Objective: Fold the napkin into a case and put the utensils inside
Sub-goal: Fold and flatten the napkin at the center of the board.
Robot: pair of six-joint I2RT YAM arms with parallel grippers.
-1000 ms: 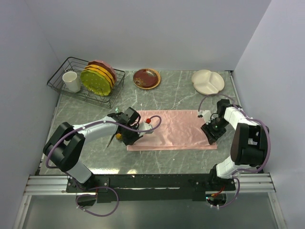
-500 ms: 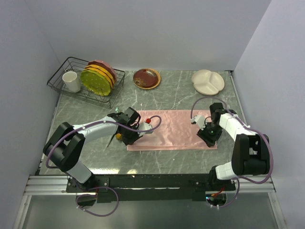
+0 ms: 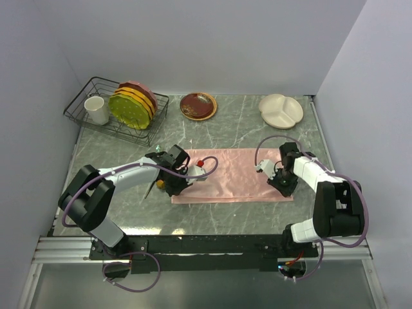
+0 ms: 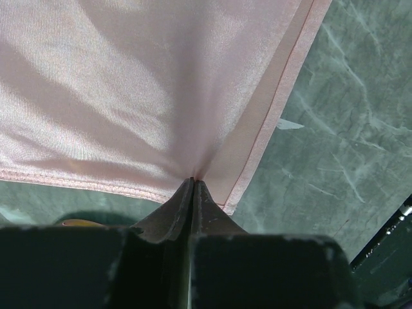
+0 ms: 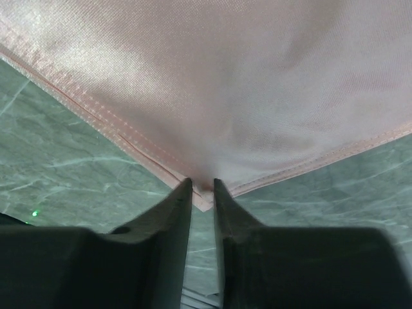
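The salmon-pink napkin (image 3: 235,174) lies flat on the marble table as a long rectangle between the two arms. My left gripper (image 3: 177,185) is at its near left corner, and the left wrist view shows the jaws shut on the cloth (image 4: 161,96), which puckers at the tips (image 4: 193,181). My right gripper (image 3: 283,187) is at the near right corner. There the jaws stand a narrow gap apart, with the hemmed corner (image 5: 203,201) of the napkin between them (image 5: 203,183). One utensil with a gold head (image 3: 158,184) lies on the table just left of the left gripper.
A black wire rack (image 3: 96,87) at the back left holds a white cup (image 3: 97,110) and upright plates (image 3: 132,105). A red-brown plate (image 3: 197,105) and a cream divided plate (image 3: 280,110) sit along the back. Walls close in both sides.
My right gripper has turned at the napkin's near right corner and its jaws have narrowed. The left gripper has stayed at the near left corner and tightened.
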